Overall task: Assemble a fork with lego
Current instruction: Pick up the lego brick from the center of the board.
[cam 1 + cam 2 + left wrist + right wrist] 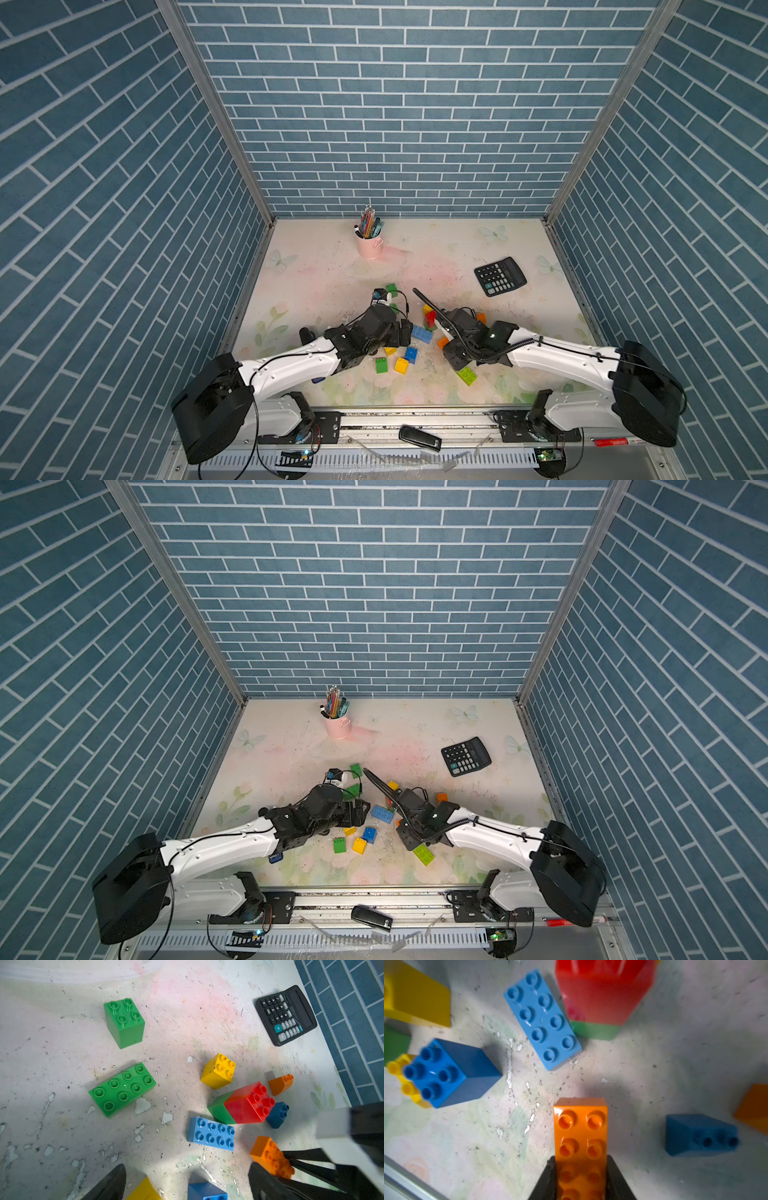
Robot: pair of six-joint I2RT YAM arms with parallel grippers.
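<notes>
You have a pen cup (370, 246) far back, a calculator (500, 276) far right, and a black box (419, 438) on the near rail (453, 420).

Both top views look steeply down from the near edge over the whole table (436, 257); wrist views sit close, sharing the light blue brick (212, 1133).

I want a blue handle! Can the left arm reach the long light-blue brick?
Probably yes: the left gripper is open and empty, and the light-blue brick lies flat close by, nothing on top.
</notes>
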